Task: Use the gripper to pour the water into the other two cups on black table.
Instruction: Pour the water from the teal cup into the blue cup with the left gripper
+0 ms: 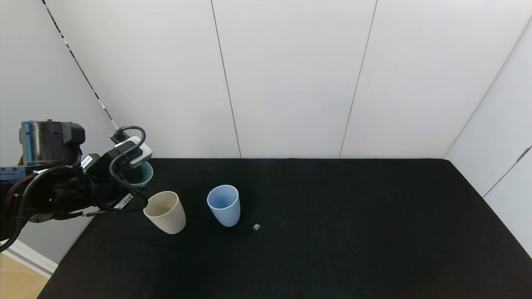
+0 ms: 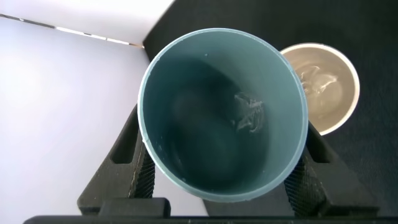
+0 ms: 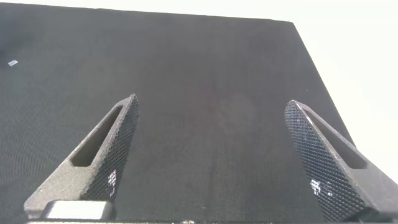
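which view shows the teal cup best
The left wrist view: it looks straight into the teal cup, gripped by the left claw. The head view shows only its rim behind the arm; the right wrist view misses it.

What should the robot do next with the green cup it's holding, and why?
Probably tip the teal-green cup a bit more over the beige cup. The left gripper is shut on it right beside that cup, and a little water seems to sit in both. The light blue cup on the black table looks unfilled, so it likely comes next.
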Available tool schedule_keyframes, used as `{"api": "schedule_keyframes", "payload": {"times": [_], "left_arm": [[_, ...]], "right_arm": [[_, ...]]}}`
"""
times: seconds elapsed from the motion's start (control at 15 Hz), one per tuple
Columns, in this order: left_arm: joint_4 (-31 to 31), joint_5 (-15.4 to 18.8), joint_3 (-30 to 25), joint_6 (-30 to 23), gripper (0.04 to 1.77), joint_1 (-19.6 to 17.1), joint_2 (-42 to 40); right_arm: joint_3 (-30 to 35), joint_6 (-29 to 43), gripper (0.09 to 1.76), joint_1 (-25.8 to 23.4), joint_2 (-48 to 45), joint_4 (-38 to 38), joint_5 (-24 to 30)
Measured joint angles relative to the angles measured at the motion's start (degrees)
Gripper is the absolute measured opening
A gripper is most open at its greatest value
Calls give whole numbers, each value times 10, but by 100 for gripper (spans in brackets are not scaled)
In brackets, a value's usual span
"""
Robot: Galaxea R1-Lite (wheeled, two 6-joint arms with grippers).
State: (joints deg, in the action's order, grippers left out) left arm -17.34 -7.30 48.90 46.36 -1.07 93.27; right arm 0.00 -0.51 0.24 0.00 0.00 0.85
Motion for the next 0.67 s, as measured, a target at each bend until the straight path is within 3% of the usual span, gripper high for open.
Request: {"api": "schedule_keyframes", "payload": {"times": [0.27,0.67], "left_arm": [[2,-3,11,-9,115,32,-10],[1,-31,28,-9,115,123,2]], "right_arm": [[0,0,171,0,0,0,0],[0,0,171,0,0,0,0]]}}
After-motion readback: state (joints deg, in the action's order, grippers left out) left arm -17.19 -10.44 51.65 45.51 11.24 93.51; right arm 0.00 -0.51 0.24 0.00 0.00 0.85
